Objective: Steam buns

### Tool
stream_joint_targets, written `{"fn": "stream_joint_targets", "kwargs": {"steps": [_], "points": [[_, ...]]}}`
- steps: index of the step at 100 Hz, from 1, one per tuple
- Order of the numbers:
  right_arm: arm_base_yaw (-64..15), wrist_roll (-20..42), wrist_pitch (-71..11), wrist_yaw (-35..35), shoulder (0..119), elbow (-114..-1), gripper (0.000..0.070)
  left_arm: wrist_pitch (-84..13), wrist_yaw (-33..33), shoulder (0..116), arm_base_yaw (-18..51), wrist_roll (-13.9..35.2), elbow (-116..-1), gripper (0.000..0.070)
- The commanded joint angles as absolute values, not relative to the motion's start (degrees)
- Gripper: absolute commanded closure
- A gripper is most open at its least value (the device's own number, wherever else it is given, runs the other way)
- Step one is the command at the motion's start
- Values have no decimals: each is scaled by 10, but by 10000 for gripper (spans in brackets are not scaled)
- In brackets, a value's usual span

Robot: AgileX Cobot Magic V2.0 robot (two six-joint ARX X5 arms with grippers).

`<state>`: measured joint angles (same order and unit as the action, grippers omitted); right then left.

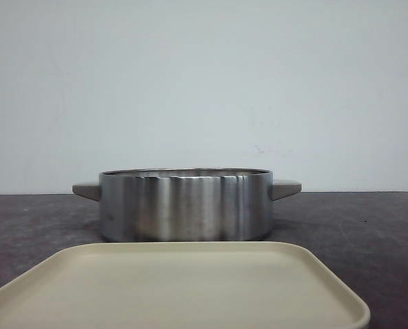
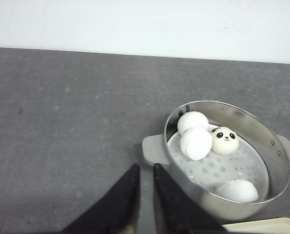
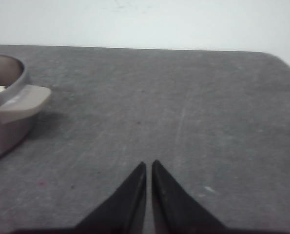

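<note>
A steel steamer pot (image 1: pixel 183 205) with two flat handles stands mid-table behind a beige square plate (image 1: pixel 176 288). In the left wrist view the pot (image 2: pixel 276 161) holds several white buns: one shows its panda face (image 2: pixel 225 141), two lie face-away beside it (image 2: pixel 196 143) (image 2: pixel 192 121), one sits at the near wall (image 2: pixel 236 191). My left gripper (image 2: pixel 145 166) is shut and empty, hovering over the table beside the pot's handle (image 2: pixel 153 150). My right gripper (image 3: pixel 149 163) is shut and empty over bare table, away from the pot's other handle (image 3: pixel 23 102).
The table is dark grey (image 3: pixel 183 112) with a white wall behind. The plate's corner (image 2: pixel 261 226) shows near the pot in the left wrist view. The table's rounded far corner (image 3: pixel 281 58) shows in the right wrist view.
</note>
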<state>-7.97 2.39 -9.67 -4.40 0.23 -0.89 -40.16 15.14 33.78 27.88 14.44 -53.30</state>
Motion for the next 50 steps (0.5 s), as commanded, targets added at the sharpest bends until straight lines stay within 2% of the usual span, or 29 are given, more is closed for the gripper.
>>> {"fn": "stream_joint_targets", "kwargs": {"steps": [1,50], "points": [[-72,8,-100,-43,2,-7,688,-394,154,340,281,146,-540,700],[-62,8,-90,-32,2,-7,688,-394,154,340,281,146,-540,700]]}}
